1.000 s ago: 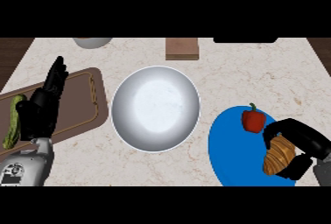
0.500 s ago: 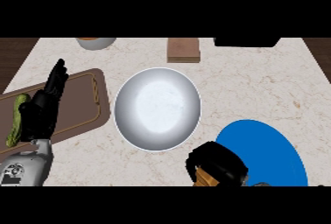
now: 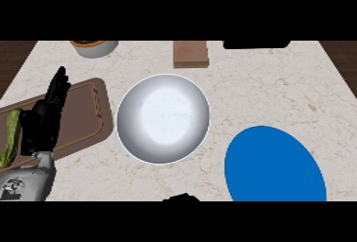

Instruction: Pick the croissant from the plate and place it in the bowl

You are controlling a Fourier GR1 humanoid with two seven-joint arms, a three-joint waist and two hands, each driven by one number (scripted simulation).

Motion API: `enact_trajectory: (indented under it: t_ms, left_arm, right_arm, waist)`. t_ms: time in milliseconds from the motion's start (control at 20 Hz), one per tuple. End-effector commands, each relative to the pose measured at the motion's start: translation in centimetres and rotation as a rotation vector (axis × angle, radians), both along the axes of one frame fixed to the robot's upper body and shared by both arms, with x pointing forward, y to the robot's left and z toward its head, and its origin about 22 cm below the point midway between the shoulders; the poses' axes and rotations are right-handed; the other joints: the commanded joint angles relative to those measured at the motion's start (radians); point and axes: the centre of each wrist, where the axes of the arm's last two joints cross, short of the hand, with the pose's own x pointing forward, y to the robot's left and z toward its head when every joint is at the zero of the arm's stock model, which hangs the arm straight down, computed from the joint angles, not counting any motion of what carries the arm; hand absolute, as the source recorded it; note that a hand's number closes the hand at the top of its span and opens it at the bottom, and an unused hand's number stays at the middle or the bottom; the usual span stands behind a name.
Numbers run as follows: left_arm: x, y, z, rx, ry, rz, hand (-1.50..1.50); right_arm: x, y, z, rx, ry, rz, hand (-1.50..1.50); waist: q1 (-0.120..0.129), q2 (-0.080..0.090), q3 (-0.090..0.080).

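A small black shape at the bottom edge, just below the bowl, is all that may show of the right hand; too little of it is in view to tell whether its fingers are curled or straight, or whether it has hold of anything. The left hand stands at the left side on its grey forearm, fingers straight and pointing up, resting over the brown cutting board and holding nothing. A green vegetable lies at the board's left end, partly cut off by the edge. The blue plate at the lower right is bare, and the croissant shows nowhere. The white bowl sits in the middle of the marble worktop, with nothing in it. Farther back stand a wooden block, a grey pot and a dark object, the last two cut off at the top.
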Motion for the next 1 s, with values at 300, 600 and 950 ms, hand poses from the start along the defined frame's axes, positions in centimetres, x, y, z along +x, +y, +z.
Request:
enact_trajectory:
  t_ms: [300,600,950]
  left_arm:
    - [-0.4,0.4,0.2,0.004,-0.004,-0.011,0.00]
    - [-0.1,0.3,0.1,-0.004,-0.032,-0.029,0.00]
    - [0.6,-1.0,0.3,-0.010,-0.030,-0.061,0.00]
  right_arm:
    - [-3.3,2.8,3.3,0.120,-0.042,-0.337,1.50]
    - [-1.7,3.1,4.8,0.221,-0.081,-0.489,1.50]
    - [4.3,4.3,7.9,0.289,-0.145,-0.619,1.50]
  waist:
    - [0.012,0.009,0.000]
    - [0.028,0.022,0.000]
    - [0.065,0.037,0.003]
